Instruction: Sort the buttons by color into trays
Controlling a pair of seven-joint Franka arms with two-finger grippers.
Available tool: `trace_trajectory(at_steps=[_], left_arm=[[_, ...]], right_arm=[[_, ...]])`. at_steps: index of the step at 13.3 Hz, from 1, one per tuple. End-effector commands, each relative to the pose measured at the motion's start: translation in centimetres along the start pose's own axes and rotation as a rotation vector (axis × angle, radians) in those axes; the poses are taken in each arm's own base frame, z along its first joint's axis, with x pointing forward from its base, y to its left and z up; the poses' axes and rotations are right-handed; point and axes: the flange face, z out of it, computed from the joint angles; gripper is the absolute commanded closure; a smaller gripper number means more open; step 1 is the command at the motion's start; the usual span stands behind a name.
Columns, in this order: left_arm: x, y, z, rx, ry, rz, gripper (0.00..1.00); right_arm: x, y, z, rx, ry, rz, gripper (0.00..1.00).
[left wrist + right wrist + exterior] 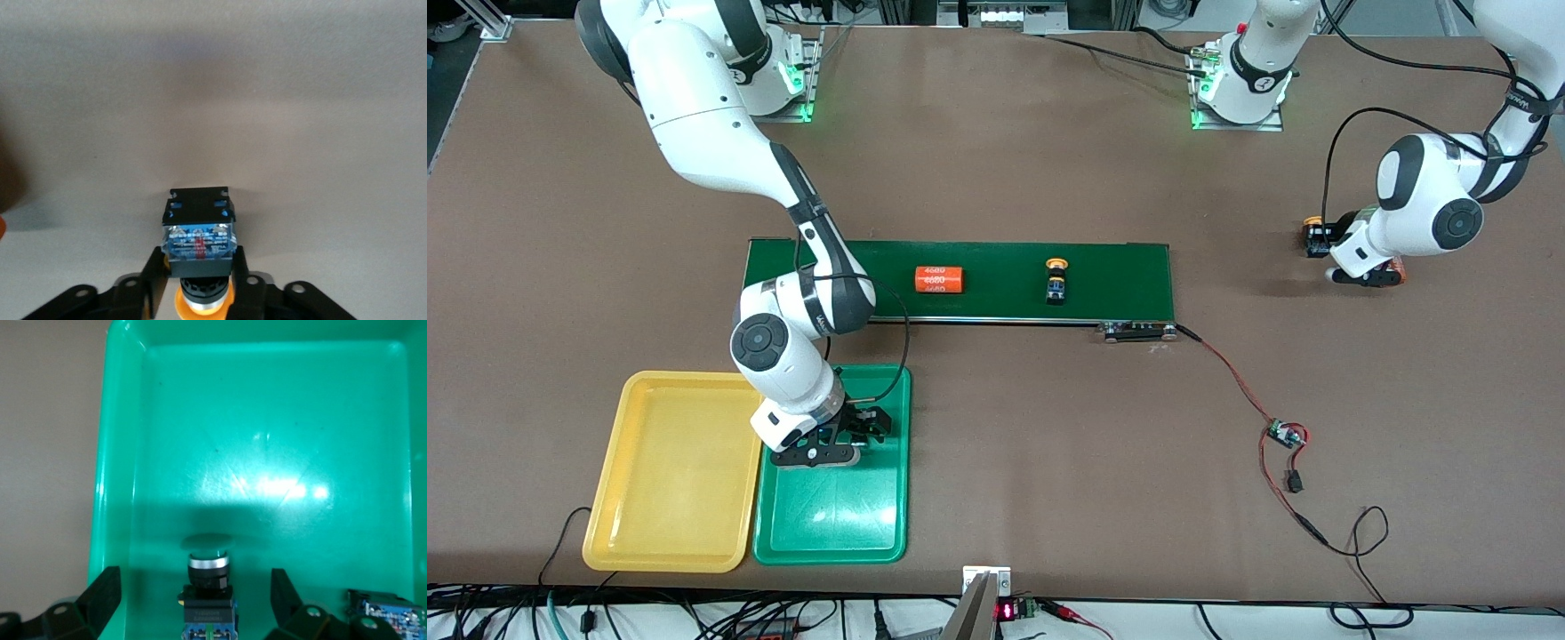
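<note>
Yellow tray [663, 471] sits at the right arm's end of the desk [996, 427], with no button seen in it. Green tray [831, 524] is just beside it.

Right claw [845, 436] hangs low over the green tray's end farther from the front camera, wrist pitched down, fingers spread wide. A green-capped button [208, 583] lies on the tray floor between the fingers, touching neither. A second button [387, 613] lies beside it in the same tray; cap colour not visible.

On the conveyor belt [960, 280]: orange cylinder [940, 280], then a yellow-capped button [1056, 280], long axis across the belt. Right arm is nearer to it; judged the next pick.

Left claw [200, 283] sits low at the left arm's end of the desk, forearm folded, pinching another yellow-capped button [199, 237] by its body, cap toward the wrist.
</note>
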Motion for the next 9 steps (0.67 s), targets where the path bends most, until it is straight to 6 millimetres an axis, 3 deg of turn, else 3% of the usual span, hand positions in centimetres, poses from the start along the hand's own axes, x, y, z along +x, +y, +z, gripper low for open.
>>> trace_trajectory(at_steps=[1,3,4,6,9], left_arm=[[0.4,-1.0,-1.1,0.019,0.021,0.020,0.97],[1.6,-1.3,-4.0,0.043,0.034,0.033,1.00],[3.0,-0.2,-6.5,0.062,0.069,0.056,1.00],[5.5,3.1,-12.1,0.110,0.136,0.114,1.00],[7.4,10.0,-16.5,0.118,0.185,0.193,1.00]], right_arm=[[-0.7,0.7,-3.5,-0.003,-0.024,-0.006,0.00],[-1.1,1.5,-7.2,-0.020,-0.100,0.004,0.00],[-1.3,1.8,-9.2,-0.028,-0.133,0.005,0.00],[-3.1,2.8,-12.2,-0.037,-0.178,0.014,0.00],[-6.9,3.7,-16.1,-0.028,-0.205,0.015,0.00]])
